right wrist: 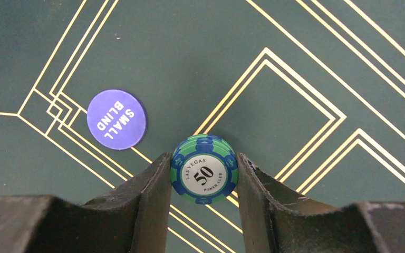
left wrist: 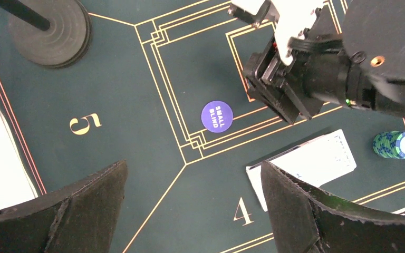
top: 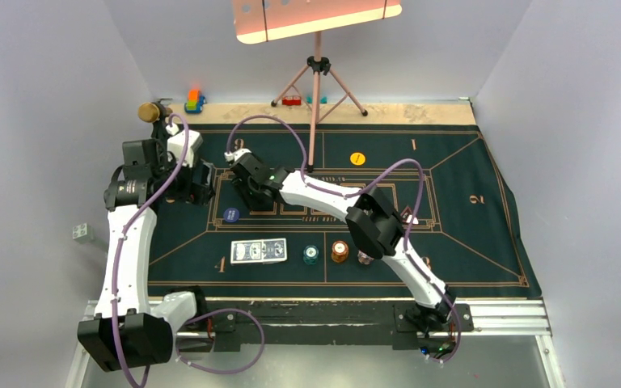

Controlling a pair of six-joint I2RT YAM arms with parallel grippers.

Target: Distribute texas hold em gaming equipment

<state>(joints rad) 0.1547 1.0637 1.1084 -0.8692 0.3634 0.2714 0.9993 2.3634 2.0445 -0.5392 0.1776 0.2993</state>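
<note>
Far left, at the back edge: a gold-headed microphone (top: 154, 111) on its round black base, with toy blocks (top: 195, 100) just beside it on the bare table strip.

Left gripper (left wrist: 192, 179): positioned above the green mat (top: 469, 234), near the printed 5. Its fingers (left wrist: 84, 211) stand wide apart with nothing between them.

Next right: a purple round button marked SMALL BLIND (right wrist: 116, 119) lies flat on the mat's gold lines. It is touched by neither gripper.

Right gripper (right wrist: 204, 158): reaches across to the left half of the mat and is clamped on a short stack of green-and-blue chips, the top one marked 50, one finger against each side of the stack. The stack lies face up, just right of the button and apart from it. Whether it rests on the mat or is lifted cannot be told.

Near edge, beside the printed 4: cards (top: 259, 251) with blue patterned backs lie flat in a short overlapping row.

Further right along the same line: a teal stack (top: 311, 255), an orange-brown stack (top: 340, 251) and a whitish stack (top: 365, 259) of chips stand close together; the last is partly covered by the right arm.

Mid-mat, toward the back: a single yellow chip (top: 357, 158) lies flat, well apart from the stacks. A tripod (top: 317, 81) stands behind the mat.
</note>
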